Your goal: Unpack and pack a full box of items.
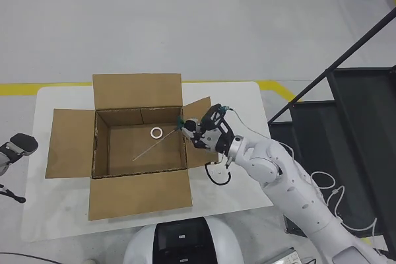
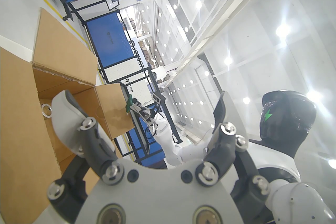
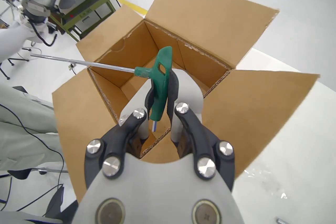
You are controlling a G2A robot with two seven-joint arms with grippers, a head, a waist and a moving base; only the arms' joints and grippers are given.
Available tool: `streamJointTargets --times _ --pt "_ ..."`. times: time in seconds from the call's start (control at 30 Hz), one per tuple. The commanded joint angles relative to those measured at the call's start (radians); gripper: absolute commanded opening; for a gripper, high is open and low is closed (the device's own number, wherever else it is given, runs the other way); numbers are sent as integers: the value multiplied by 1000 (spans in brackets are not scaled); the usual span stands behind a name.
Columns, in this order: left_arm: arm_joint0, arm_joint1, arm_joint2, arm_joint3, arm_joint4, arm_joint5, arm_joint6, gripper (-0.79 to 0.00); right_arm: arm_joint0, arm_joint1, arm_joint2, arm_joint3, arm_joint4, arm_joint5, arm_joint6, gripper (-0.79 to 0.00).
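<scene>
Centrally, on my white table (image 1: 244,99), the cardboard box (image 1: 138,92) stands with all 4 flaps open. My left gripper (image 2: 141,99), fingers spread wide around nothing, hangs beside the table's left edge. My right gripper (image 3: 161,88) clamps the green T-handle hex key (image 3: 161,70) at the box's right rim, shaft crossing the opening. 1 white ring (image 1: 156,132) lies on the box floor.
</scene>
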Motion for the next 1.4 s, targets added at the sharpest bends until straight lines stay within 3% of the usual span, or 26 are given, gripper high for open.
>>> streamJointTargets --times 0.0,0.2,0.23,0.27,0.3,0.6,0.77,1.17,1.37 --pt "0 0 0 0 0 0 0 0 34 -9 -36 26 -15 27 4 -785" --pt "0 0 0 0 0 0 0 0 102 -36 -116 91 -42 63 2 -785" --pt "0 0 0 0 0 0 0 0 110 -40 -126 101 -46 70 -2 -736" --pt "0 0 0 0 0 0 0 0 118 -44 -137 111 -46 76 -5 -548" --pt "0 0 0 0 0 0 0 0 127 -48 -148 119 -49 80 -4 0" --pt "0 0 0 0 0 0 0 0 188 -80 -220 181 -28 53 -1 0" --pt "0 0 0 0 0 0 0 0 179 -79 -193 173 7 -13 -39 0" --pt "0 0 0 0 0 0 0 0 -98 1 180 5 65 -220 -210 0" --pt "0 0 0 0 0 0 0 0 -221 19 322 14 44 -154 -264 0"
